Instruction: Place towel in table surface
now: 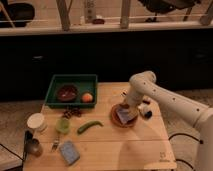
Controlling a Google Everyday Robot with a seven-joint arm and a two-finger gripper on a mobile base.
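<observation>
Right now the gripper (pixel 129 106) hangs low over the brown dish (pixel 116 121) on the right half of the wooden table (pixel 125 150), just above the bluish towel (pixel 123 117) lying folded in that dish. Whether it grips the towel I cannot tell, nor which way the cloth's long side runs.

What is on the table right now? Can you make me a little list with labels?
surface: wooden table
towel: bluish towel lying on the brown plate, right of the middle
arm: gripper low over the towel
back left: green tray holding a brown bowl and an orange
front: green vegetable, blue sponge, white cup
job: towel not yet on the bare table
</observation>
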